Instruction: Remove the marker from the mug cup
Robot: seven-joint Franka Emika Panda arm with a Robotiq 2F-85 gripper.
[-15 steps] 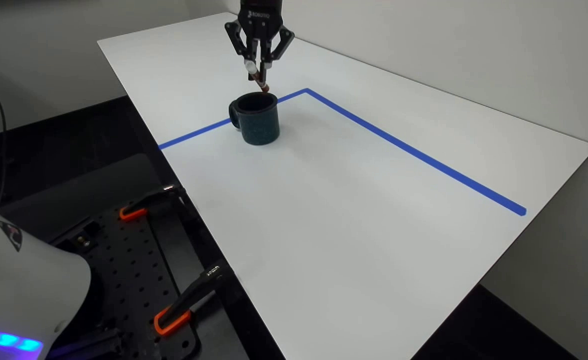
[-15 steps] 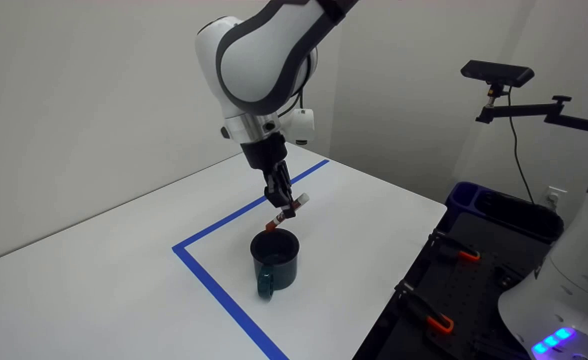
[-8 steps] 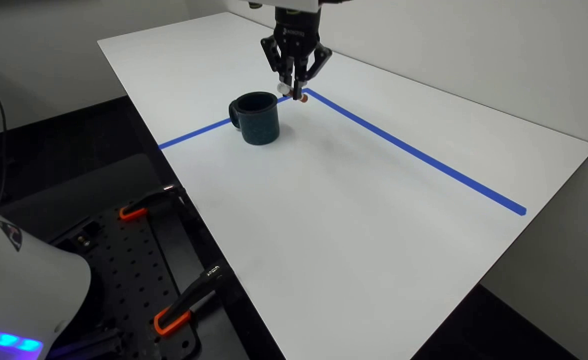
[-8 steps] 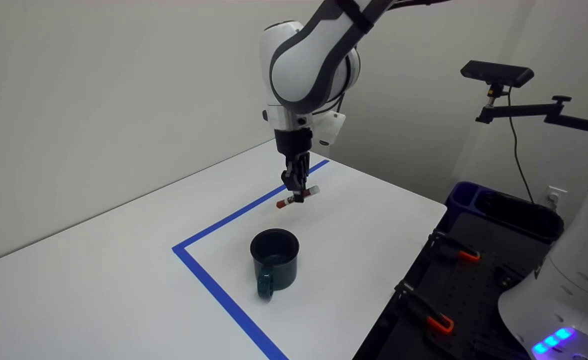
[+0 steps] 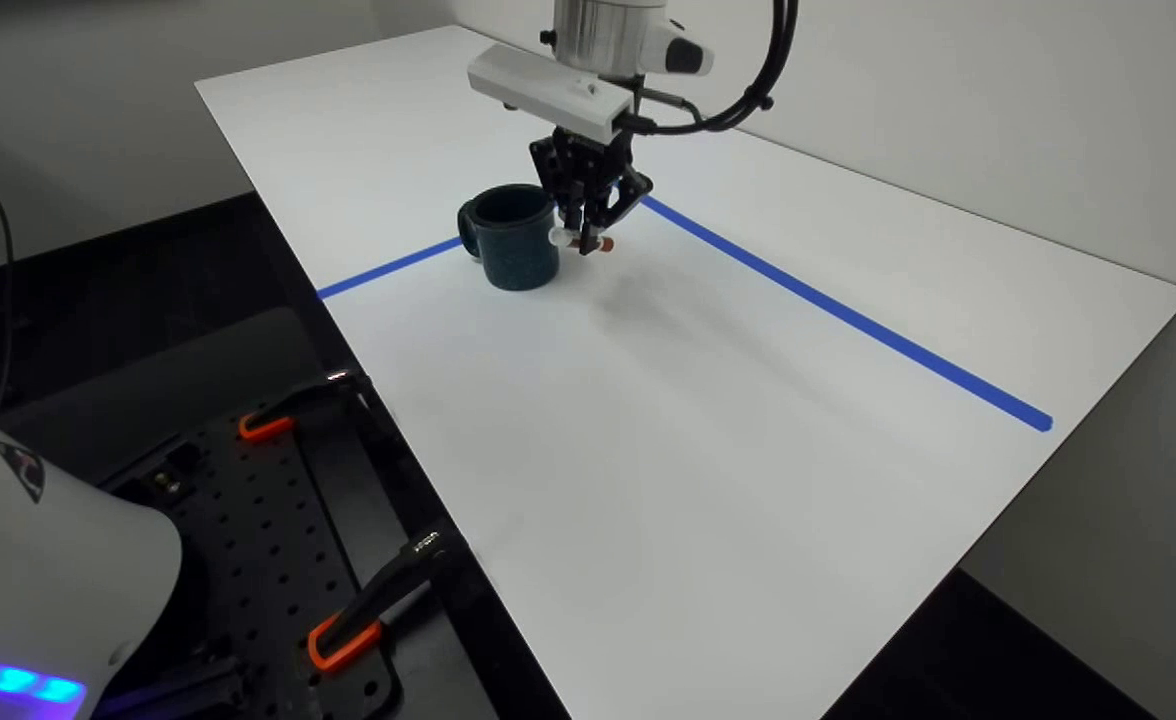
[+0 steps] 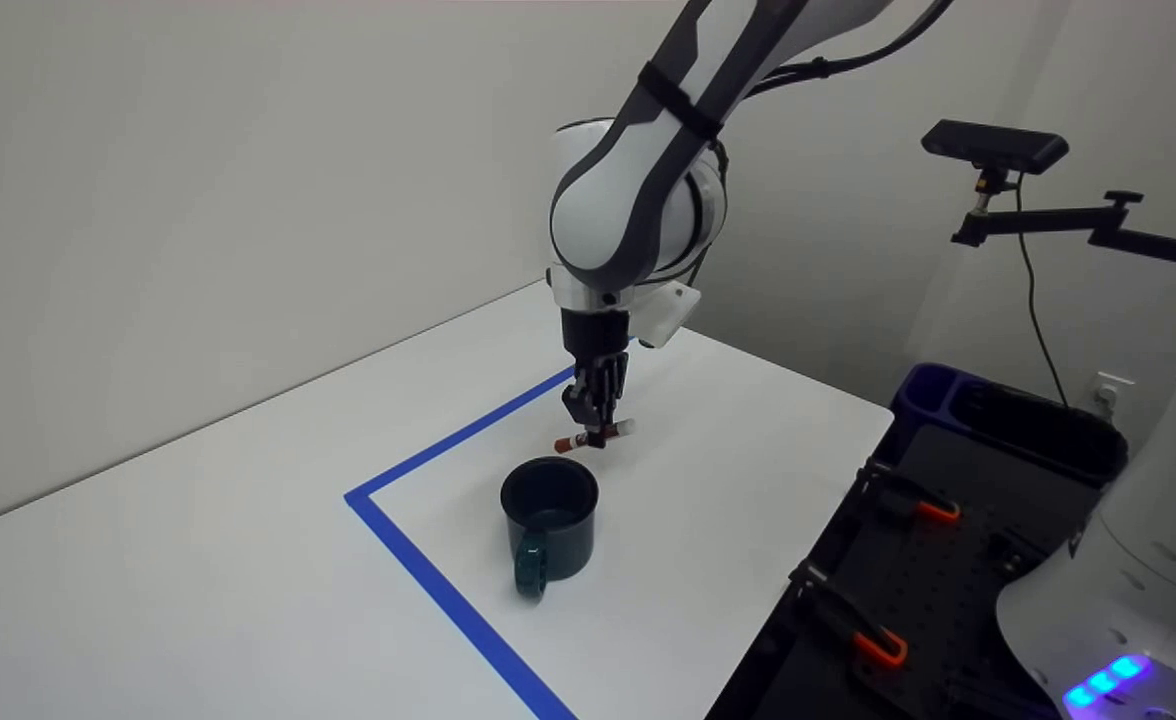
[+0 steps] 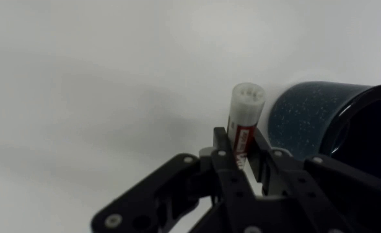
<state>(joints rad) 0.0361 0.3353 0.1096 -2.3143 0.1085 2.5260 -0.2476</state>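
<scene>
In an exterior view: your Robotiq gripper [image 5: 580, 238] is clear of the mouth of the dark teal mug [image 5: 520, 252]; a second ago it hangs above the rim in this frame. Now it sits just right of the mug, upper middle of frame, lower down, above the white tabletop [image 5: 688, 480]. Mug stays put, upright, handle to frame left.

In an exterior view: the red-and-white marker [image 6: 570, 442] is at frame centre, just up-frame of the mug and outside it. Near level now; a second ago it slants, red end down by the rim. So extraction looks done; set-down and release are what I'd call left.

Wrist view: your fingers [image 7: 221, 140] are clamped on the marker's barrel, white end sticking out right of centre; mug takes the right edge. Can't tell the gap under the marker. Mug wall looks close to your frame-right finger; I'd sidestep frame left before going lower, else you may nudge it.
</scene>
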